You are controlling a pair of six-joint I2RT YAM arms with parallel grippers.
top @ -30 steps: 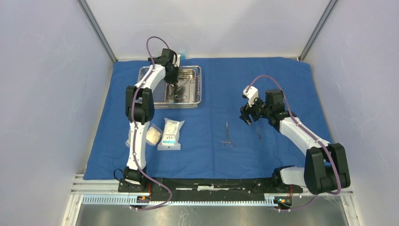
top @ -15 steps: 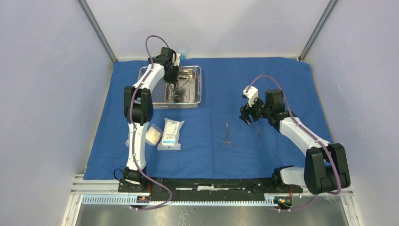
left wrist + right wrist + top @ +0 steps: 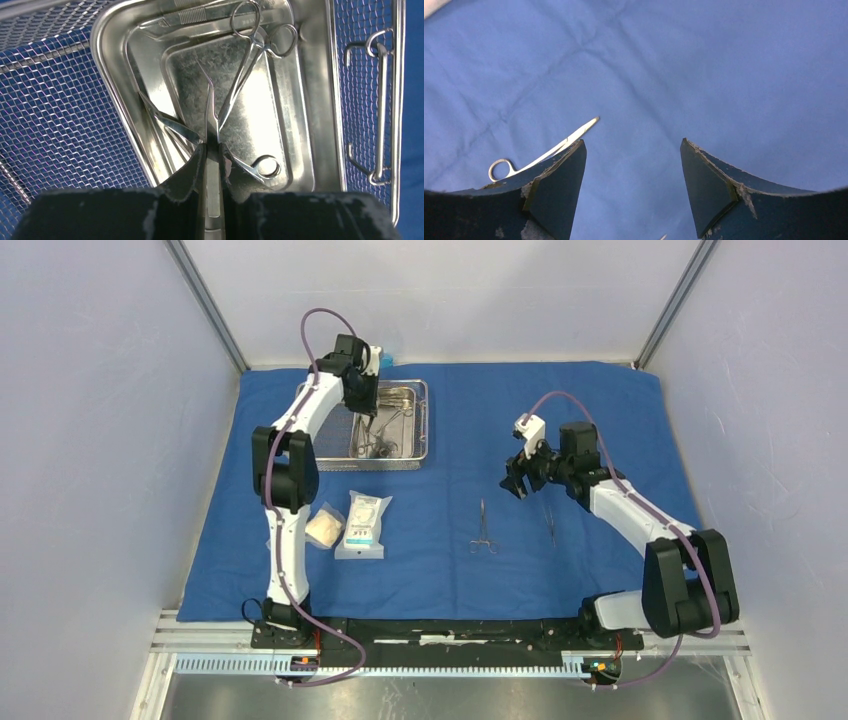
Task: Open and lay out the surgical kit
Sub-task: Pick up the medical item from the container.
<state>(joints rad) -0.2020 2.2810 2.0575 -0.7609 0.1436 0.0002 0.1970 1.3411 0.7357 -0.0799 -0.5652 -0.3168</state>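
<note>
The blue cloth lies spread flat. At its back left stands the wire-mesh basket with the steel pan inside. My left gripper reaches into the pan, shut on a slim curved-tip instrument. Ring-handled scissors and other instruments lie in the pan. My right gripper hovers open and empty over the cloth. Below it on the cloth lie one instrument and a second. The right wrist view shows one instrument beside my left finger. Two packets lie front left.
The basket's swing handle lies along its right wall. A small blue-white object sits at the cloth's back edge behind the basket. Enclosure walls stand on three sides. A metal rail runs along the front.
The left arm's elbow has swung left and its wrist has shifted slightly back over the pan. The right gripper has drifted a little left and back, still open.
</note>
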